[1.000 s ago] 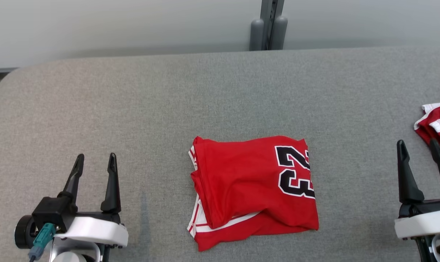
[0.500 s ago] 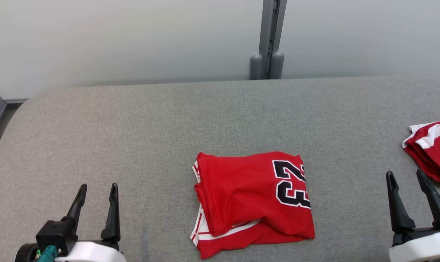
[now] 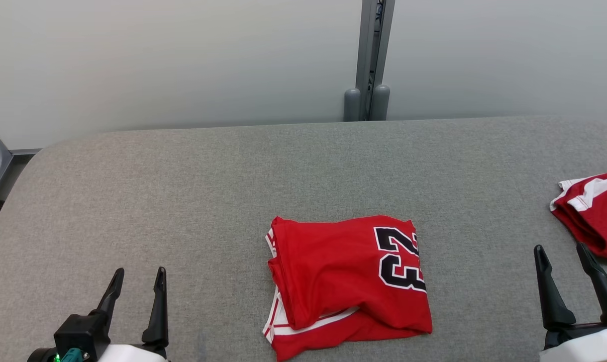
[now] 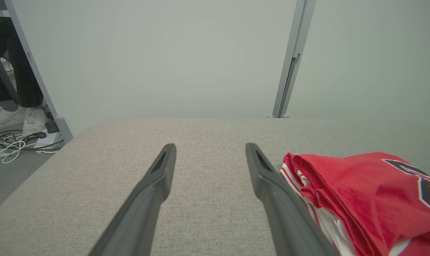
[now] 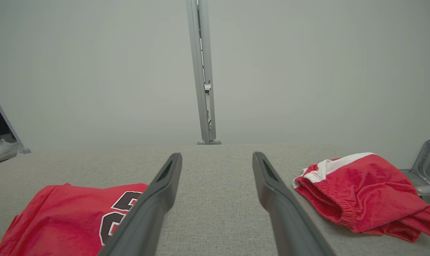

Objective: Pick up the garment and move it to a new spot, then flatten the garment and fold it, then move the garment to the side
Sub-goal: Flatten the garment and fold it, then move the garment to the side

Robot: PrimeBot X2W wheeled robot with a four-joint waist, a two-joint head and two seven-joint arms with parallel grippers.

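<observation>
The garment (image 3: pixel 343 281) is a red jersey with a black "23", lying folded in a rough rectangle on the grey padded table (image 3: pixel 183 191), near its front middle. My left gripper (image 3: pixel 139 274) hovers open at the lower left, well apart from the jersey's left edge. In the left wrist view the left gripper (image 4: pixel 210 147) has nothing between its fingers, and the jersey (image 4: pixel 361 192) lies just right of them. My right gripper (image 3: pixel 560 249) stands open at the lower right. In the right wrist view the right gripper (image 5: pixel 217 156) is empty, with the jersey (image 5: pixel 69 213) to its left.
A second red garment with white trim (image 3: pixel 592 218), bunched up, lies at the table's right edge, close to my right gripper; it shows again as the red bundle (image 5: pixel 357 199). A grey post (image 3: pixel 369 60) rises behind the table. Off the left edge are a person's white shoes (image 4: pixel 8 119) and floor cables (image 4: pixel 12 142).
The head camera has tilted up, so the table and both grippers sit lower in the picture. The jersey and the other garment lie as before. Both grippers stay open.
</observation>
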